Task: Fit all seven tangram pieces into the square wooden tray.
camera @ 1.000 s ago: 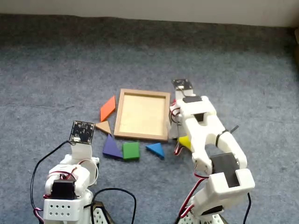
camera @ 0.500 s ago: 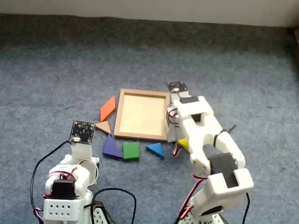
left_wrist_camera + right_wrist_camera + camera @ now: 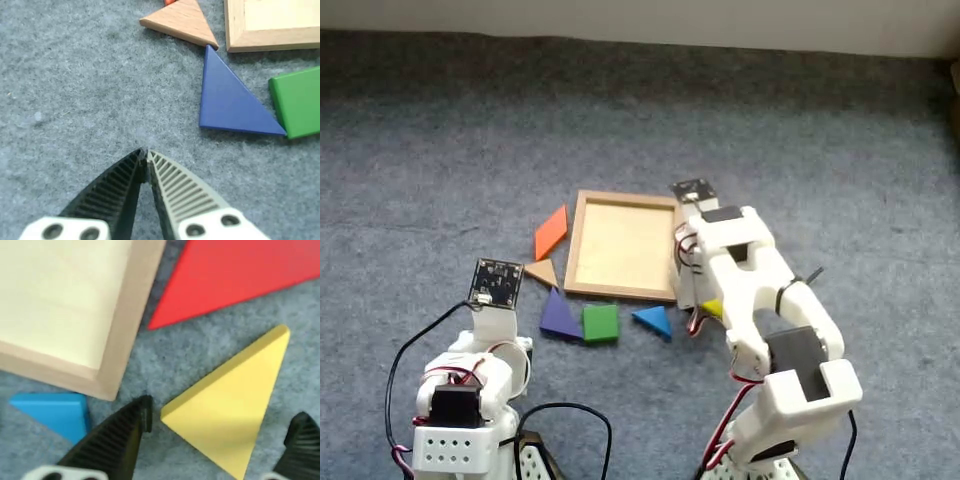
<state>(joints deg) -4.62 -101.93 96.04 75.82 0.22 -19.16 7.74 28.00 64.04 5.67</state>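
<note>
The square wooden tray (image 3: 625,245) lies on the carpet with nothing in it. My right gripper (image 3: 222,419) is open, its fingers on either side of the yellow triangle (image 3: 232,405), just off the tray's rim (image 3: 134,315). A red triangle (image 3: 240,275) lies beside the yellow one, and a light blue triangle (image 3: 52,410) sits by the tray's corner. My left gripper (image 3: 145,157) is shut and empty, low over bare carpet, short of the dark blue triangle (image 3: 225,100), the tan triangle (image 3: 182,21) and the green square (image 3: 300,100).
An orange parallelogram (image 3: 550,231) lies left of the tray. The right arm (image 3: 750,290) hangs over the tray's right edge and covers most of the yellow triangle (image 3: 712,308). Open carpet stretches beyond the tray and to both sides.
The right arm has shifted a little to the left, toward the tray, and now covers more of the yellow triangle. The left arm and the pieces have not moved.
</note>
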